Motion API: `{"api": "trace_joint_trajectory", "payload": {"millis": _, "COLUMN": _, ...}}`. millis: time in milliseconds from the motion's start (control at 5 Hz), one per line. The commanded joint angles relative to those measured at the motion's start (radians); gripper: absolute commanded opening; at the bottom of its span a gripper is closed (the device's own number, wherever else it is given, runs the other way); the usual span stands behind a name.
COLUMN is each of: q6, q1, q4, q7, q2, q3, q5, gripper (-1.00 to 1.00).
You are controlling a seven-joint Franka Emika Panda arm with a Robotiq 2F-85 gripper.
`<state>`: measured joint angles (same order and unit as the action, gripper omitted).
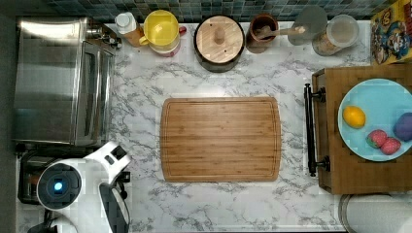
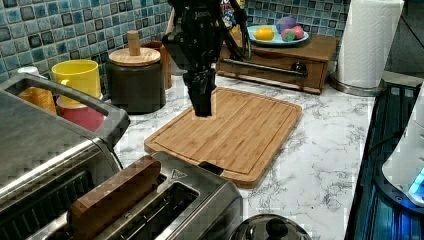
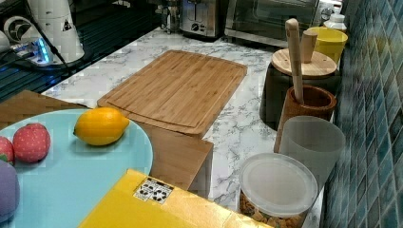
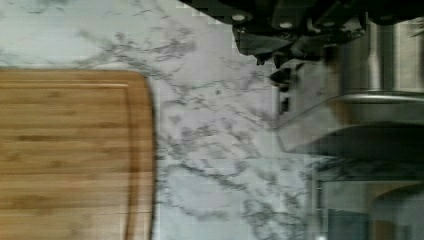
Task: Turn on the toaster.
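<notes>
Left view, lower left: toaster (image 2: 165, 205), cut off by the frame, a brown slice (image 2: 112, 192) in its near slot. Beyond, upper centre, the gripper (image 2: 201, 107) hangs over the marble beside the cutting board (image 2: 250, 130); finger state cannot be determined.

A bamboo cutting board (image 4: 70, 155) with a rounded corner lay on the white, grey-veined marble countertop (image 4: 220, 165), while the dark gripper (image 4: 285, 37) hung close beside brushed-steel appliance surfaces (image 4: 385, 107).

The brushed-steel toaster (image 2: 165, 205) stands upright beside the larger oven, a brown slice in one slot.
</notes>
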<state>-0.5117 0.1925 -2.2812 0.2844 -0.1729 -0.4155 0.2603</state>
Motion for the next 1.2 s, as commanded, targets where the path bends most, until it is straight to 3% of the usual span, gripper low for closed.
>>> {"api": "trace_joint_trajectory", "payload": {"millis": 200, "q6": 0.051, "q1": 0.038, "q4": -0.055, "q7": 0.056, "q2": -0.038, "q3": -0.032, "q5": 0.033, "gripper": -1.00}}
{"api": "trace_joint_trajectory", "payload": {"millis": 600, "q6": -0.020, "q1": 0.081, "q4": -0.122, "q7": 0.058, "q2": -0.058, "q3": -0.039, "q5": 0.099, "gripper": -1.00}}
{"api": "trace_joint_trajectory", "payload": {"millis": 1000, "q6": -0.088, "q1": 0.051, "q4": -0.147, "q7": -0.026, "q2": -0.021, "q3": -0.086, "q5": 0.042, "gripper": -1.00}}
{"api": "trace_joint_trajectory", "payload": {"millis": 1200, "q6": -0.167, "q1": 0.031, "q4": -0.186, "q7": -0.050, "q2": -0.046, "q3": -0.100, "q5": 0.059, "gripper": -1.00}}
